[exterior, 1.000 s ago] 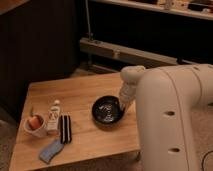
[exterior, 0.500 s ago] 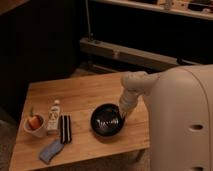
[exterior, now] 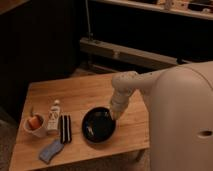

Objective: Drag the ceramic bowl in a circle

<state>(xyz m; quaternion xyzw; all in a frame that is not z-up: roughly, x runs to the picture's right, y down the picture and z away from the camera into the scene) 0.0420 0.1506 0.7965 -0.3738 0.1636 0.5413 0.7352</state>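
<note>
The bowl (exterior: 97, 127) is tilted just over my bench (exterior: 80, 92), near the front edge and right of middle. My pincer (exterior: 115, 116) is at the bowl's upper right rim. It touches the rim, but I cannot tell whether it is clenched or released. Left of the bowl lie a black bar (exterior: 65, 129), a white tube (exterior: 53, 115), a cup (exterior: 34, 125) and a blue cloth (exterior: 51, 150).

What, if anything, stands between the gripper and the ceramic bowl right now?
Nothing that shows, so probably yes. The gripper sits at the rim of the ceramic bowl on the arm's side. The black bars and white tube lie beyond the bowl, out of the way.
</note>
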